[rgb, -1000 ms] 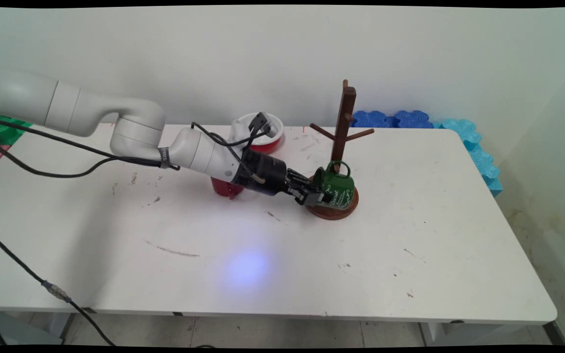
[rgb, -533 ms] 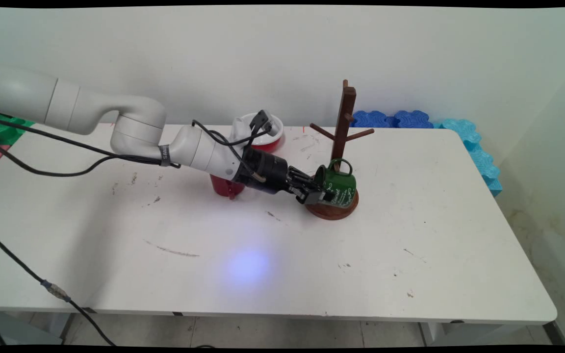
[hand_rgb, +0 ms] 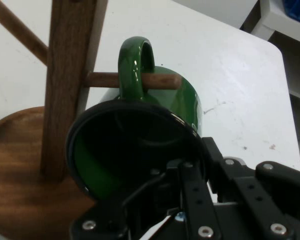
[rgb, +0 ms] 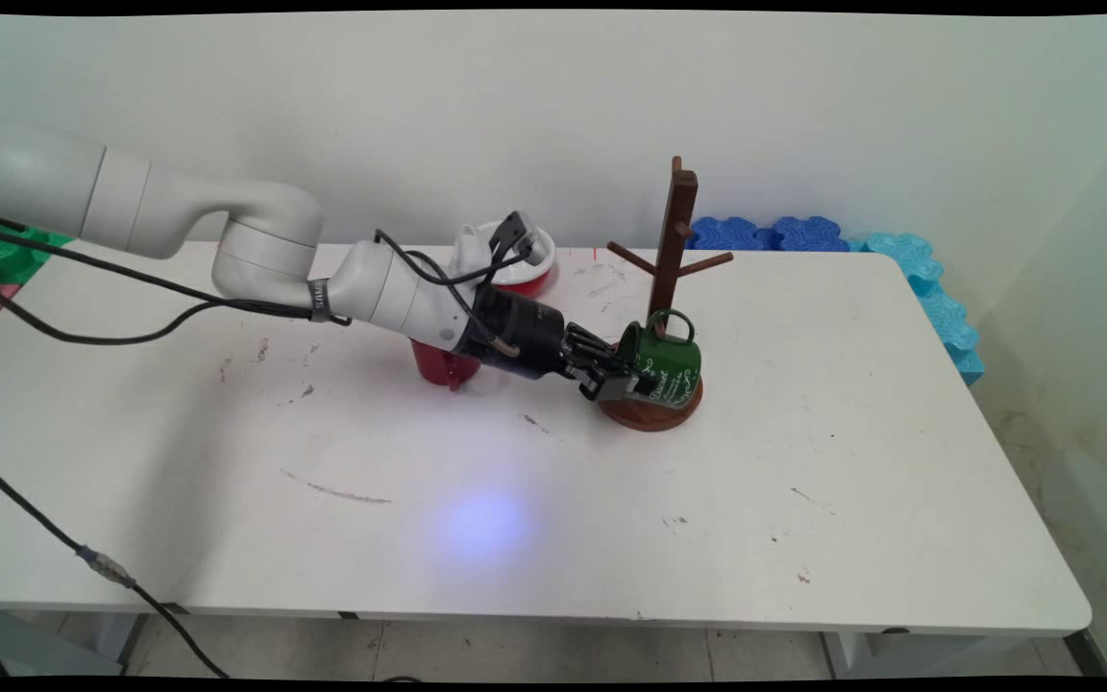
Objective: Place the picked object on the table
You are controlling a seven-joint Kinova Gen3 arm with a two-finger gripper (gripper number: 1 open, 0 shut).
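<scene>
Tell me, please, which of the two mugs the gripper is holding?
The green mug, gripped at its rim by the gripper beside the wooden mug tree; the red mug stands behind the arm.

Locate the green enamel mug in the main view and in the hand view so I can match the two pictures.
Main view: the green enamel mug sits right of centre, tilted, at the foot of the brown wooden mug tree, gripped at its rim by the hand.
Hand view: it fills the centre, mouth toward the camera, handle looped over a peg.
Shared landmark: the mug tree's upright post.

claw [rgb: 627,377] | green mug [rgb: 667,364] edged right and up | handle now over peg [hand_rgb: 160,80]
</scene>
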